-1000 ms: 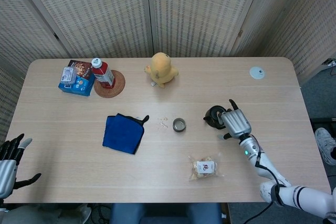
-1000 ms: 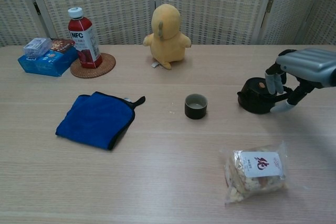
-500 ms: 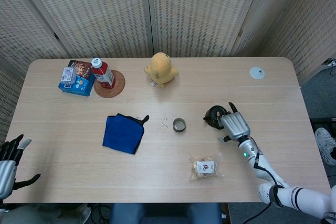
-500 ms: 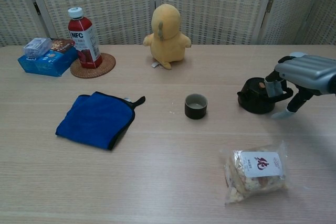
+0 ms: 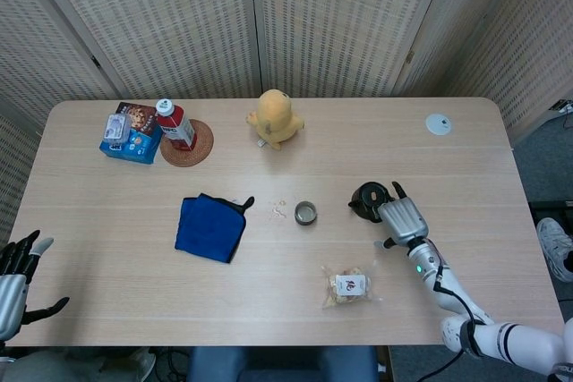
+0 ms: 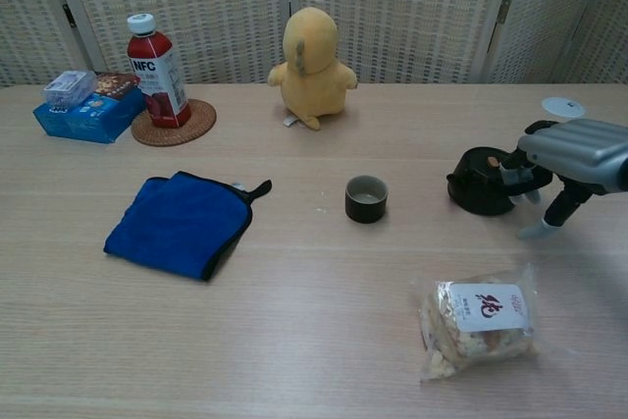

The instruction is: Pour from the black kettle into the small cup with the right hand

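Small cup (image 6: 366,198) sits left of kettle (image 6: 480,182) (right hand (image 6: 574,149) seemingly touching)

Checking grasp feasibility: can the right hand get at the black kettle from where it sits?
Probably yes. The right hand is right beside the black kettle, its fingers at the kettle's side, with nothing between them; the small dark cup stands apart.

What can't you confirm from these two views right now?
- Right hand contact with the black kettle: the hand covers the handle in both views.
- Small cup contents: too small.
- Left hand: cut off by head view's edge, absent from chest view.
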Available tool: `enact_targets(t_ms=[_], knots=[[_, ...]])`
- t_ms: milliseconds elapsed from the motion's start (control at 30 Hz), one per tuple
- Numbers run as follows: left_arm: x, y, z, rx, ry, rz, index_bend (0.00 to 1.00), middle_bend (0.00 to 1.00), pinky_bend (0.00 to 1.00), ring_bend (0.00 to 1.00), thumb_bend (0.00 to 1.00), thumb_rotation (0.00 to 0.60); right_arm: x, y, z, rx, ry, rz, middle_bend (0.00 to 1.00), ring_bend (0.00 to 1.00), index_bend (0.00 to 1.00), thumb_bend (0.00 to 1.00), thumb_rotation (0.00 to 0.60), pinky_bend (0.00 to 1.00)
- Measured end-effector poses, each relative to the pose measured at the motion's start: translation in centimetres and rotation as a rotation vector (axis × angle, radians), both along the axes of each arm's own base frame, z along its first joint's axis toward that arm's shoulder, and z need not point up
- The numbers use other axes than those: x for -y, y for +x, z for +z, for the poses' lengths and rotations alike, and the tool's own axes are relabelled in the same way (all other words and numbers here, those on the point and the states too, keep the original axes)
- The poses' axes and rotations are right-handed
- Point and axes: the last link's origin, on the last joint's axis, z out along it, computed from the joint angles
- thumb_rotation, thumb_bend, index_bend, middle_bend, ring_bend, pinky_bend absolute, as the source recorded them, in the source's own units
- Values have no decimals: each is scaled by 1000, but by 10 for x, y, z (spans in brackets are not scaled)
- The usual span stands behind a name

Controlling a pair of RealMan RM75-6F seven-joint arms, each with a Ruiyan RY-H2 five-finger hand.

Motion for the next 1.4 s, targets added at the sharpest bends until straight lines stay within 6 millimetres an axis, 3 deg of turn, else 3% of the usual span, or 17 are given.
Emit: enact_targets(t_ms=[400, 600, 767, 1000, 1067, 1233, 1400], knots=[[1, -1, 0, 1, -1, 4, 109, 0, 0, 30, 110, 600, -7, -8, -4, -24, 16, -22, 574, 473, 546, 0, 468, 0], [1, -1, 0, 0, -1, 4, 109, 0, 0, 30, 111, 600, -7, -8, -4, -8, 4, -30, 646, 572, 621, 0, 543, 0], [3, -1, 1, -2, 6, 10, 109, 0, 0, 29, 111, 600, -4, -6, -5, 18, -1, -36, 741, 685, 719, 0, 567, 0], [5, -2, 4, -6, 12, 17, 108, 0, 0, 29, 110, 600, 3, 1, -4, 90, 4, -56, 821, 767, 786, 0, 579, 0], [5, -1, 4, -5, 13, 16, 108, 0, 0, 29, 110, 600, 6, 5, -2, 111, 8, -58, 830, 774, 797, 0, 571, 0], [5, 0, 4, -4, 12, 15, 108, 0, 0, 28, 110, 600, 13, 12, 3, 158, 11, -55, 855, 794, 839, 0, 460, 0], [5, 0, 4, 0, 8, 16, 109, 0, 0, 25, 103, 600, 19, 16, 6, 175, 8, -58, 879, 818, 879, 0, 422, 0]])
